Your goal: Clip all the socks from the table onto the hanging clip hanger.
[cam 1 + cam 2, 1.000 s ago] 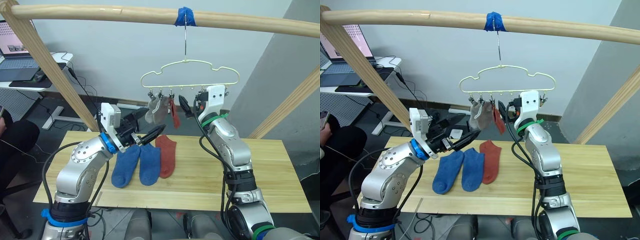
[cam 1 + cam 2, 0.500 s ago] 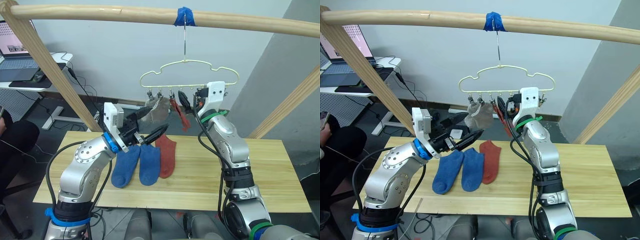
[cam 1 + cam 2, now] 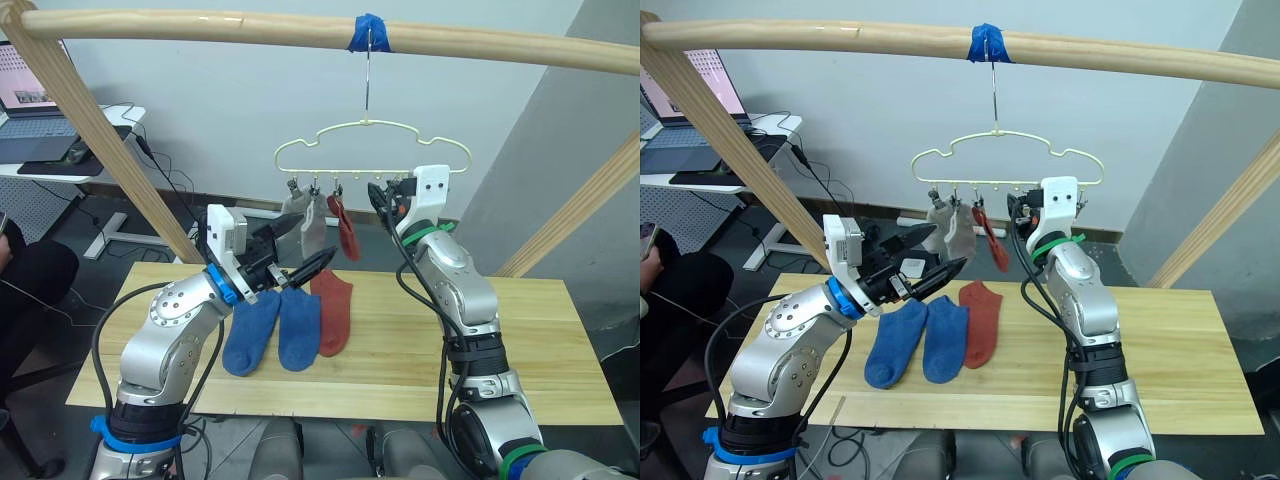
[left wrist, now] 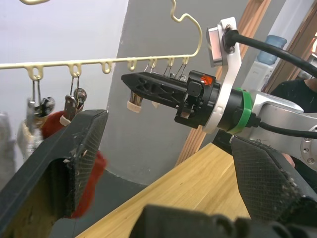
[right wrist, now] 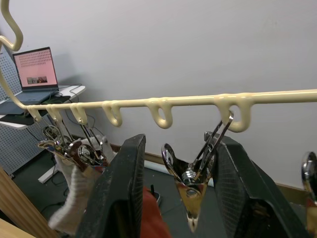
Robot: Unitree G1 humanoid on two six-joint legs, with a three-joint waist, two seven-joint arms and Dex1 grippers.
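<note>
Clip hanger (image 3: pixel 372 150): pale yellow, hooked on a wooden pole (image 3: pixel 200 28) at a band of blue tape (image 3: pixel 369 32), hanging above the far edge of the worktop (image 3: pixel 520 340). Clipped to its lower bar: two light grey socks (image 3: pixel 303 222) toward the robot's left end, one rust red sock (image 3: pixel 345 228) just beside them. Lying on the worktop, side by side with toes toward the robot: two blue socks (image 3: pixel 270 327), one rust red sock on the planks (image 3: pixel 332 310). Left claw (image 3: pixel 298 252): raised above the blue socks, below the grey pair, fingers wide apart, holding nothing. Right claw (image 5: pixel 178 198): raised at the lower bar, fingers spread either side of an empty metal clip (image 5: pixel 190 171), the right one touching it.
</note>
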